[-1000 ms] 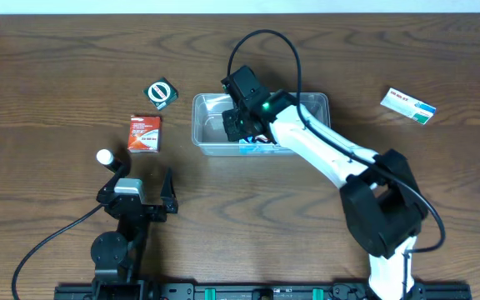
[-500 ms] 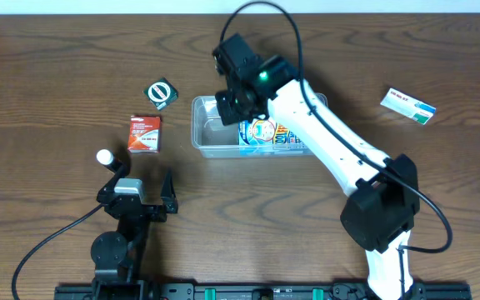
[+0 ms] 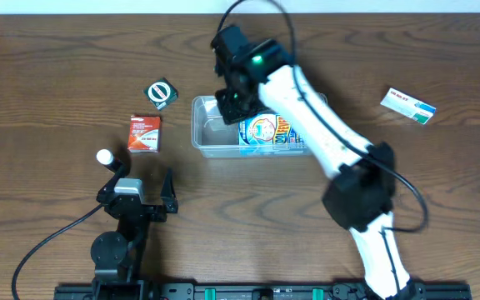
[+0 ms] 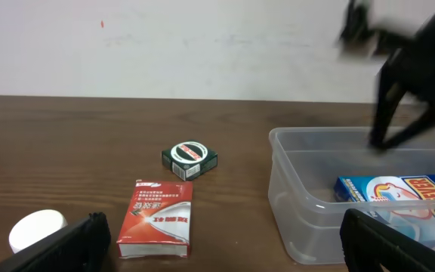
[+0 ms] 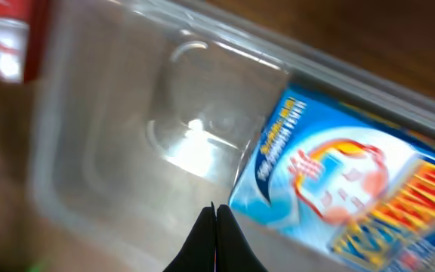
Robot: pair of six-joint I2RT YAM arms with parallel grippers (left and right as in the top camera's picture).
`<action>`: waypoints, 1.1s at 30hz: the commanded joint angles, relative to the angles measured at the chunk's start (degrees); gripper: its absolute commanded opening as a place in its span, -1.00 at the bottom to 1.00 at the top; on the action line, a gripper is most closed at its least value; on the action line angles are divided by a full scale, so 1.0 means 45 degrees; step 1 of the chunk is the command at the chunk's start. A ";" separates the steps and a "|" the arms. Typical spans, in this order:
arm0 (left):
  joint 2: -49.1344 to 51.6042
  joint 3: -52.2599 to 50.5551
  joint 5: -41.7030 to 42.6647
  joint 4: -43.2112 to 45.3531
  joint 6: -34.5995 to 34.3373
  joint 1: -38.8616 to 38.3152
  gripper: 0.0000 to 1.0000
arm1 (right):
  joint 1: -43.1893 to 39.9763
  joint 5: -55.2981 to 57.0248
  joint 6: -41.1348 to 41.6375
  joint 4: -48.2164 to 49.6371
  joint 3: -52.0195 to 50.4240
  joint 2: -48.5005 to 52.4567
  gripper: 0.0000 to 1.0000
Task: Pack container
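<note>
The container (image 3: 207,136) is a clear plastic tub, long and shallow, with rounded corners and a raised rim; it sits on the brown wooden table (image 3: 57,58) near the far middle, its long side running left to right. Through its see-through walls the wood grain shows, and in the right wrist view its bare floor (image 5: 119,151) catches a bright glare and has a faint moulded round shape. A blue box (image 3: 267,133) with white, red and yellow print lies inside and fills the right part of the tub, while the left end is bare. The right gripper (image 5: 216,217) hangs over that bare left end, its jaws pressed together with nothing between them. The left gripper (image 3: 140,187) rests near the front of the table, well apart from the tub, its jaws spread wide and holding nothing. To the left of the tub lie a red and white packet (image 3: 145,133) and, farther back, a small green and white box (image 3: 160,92); a white round cap (image 3: 104,156) lies just beside the left gripper. A white packet with blue and green marks (image 3: 408,105) lies well to the right of the tub
</note>
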 commanded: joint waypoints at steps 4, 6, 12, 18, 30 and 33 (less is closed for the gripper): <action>-0.0063 -0.0219 0.0092 -0.0447 0.0078 0.0078 0.96 | 0.0350 0.0170 0.0087 0.0418 0.0034 0.1175 -0.97; -0.0063 -0.0219 0.0092 -0.0447 0.0078 0.0078 0.96 | 0.0345 0.0452 0.0228 0.0476 0.0029 0.1326 -0.97; -0.0063 -0.0219 0.0087 -0.0447 0.0078 0.0078 0.96 | 0.0359 0.1054 0.0573 0.0510 0.0015 0.1472 -0.97; -0.0063 -0.0219 0.0087 -0.0447 0.0078 0.0078 0.96 | 0.0520 0.1535 0.1418 0.0583 0.0015 0.1734 -0.97; -0.0063 -0.0219 0.0087 -0.0447 0.0083 0.0078 0.96 | 0.0986 0.2055 0.2968 0.0957 -0.0010 0.2045 -0.97; -0.0063 -0.0219 0.0087 -0.0447 0.0078 0.0078 0.96 | 0.0991 0.2361 0.3303 0.1064 -0.0194 0.2050 -0.97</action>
